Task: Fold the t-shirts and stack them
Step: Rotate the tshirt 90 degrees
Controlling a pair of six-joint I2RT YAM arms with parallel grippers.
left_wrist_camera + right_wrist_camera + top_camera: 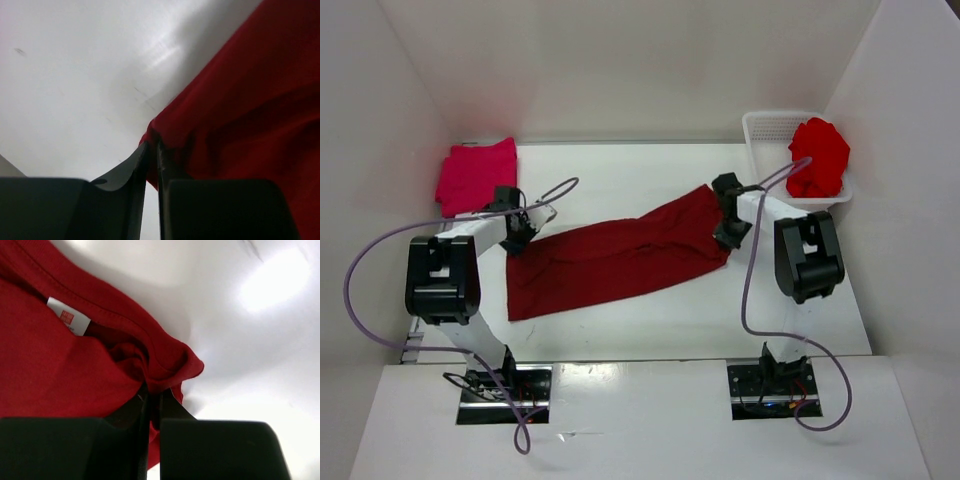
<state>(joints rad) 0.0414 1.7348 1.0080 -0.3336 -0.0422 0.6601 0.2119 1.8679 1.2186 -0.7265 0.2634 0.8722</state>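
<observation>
Dark red cloth lies across the middle of the counter (620, 170). It is the dark red t-shirt (620, 255), pulled out long and narrow between your two arms. Your left pincer (520, 235) is pinched tight on its left end. Your right pincer (728, 225) is pinched tight on its right end, at the neck. Both wrist views show cloth squeezed between the fingers.

You look about one third done. The pink t-shirt (475, 175) sits in the far left corner of the counter and looks folded flat, so that one seems finished. The dark red one looks folded along its length. It needs more folds, and then it has to go on the pink one. The bright red t-shirt (818, 155) is bunched up in the white basket (765, 125) at the far right. It is not folded yet.

One label shows. A small white tag (68, 316) sits inside the neck of the dark red t-shirt. It has a little red mark on it, but the writing is too small to read.
</observation>
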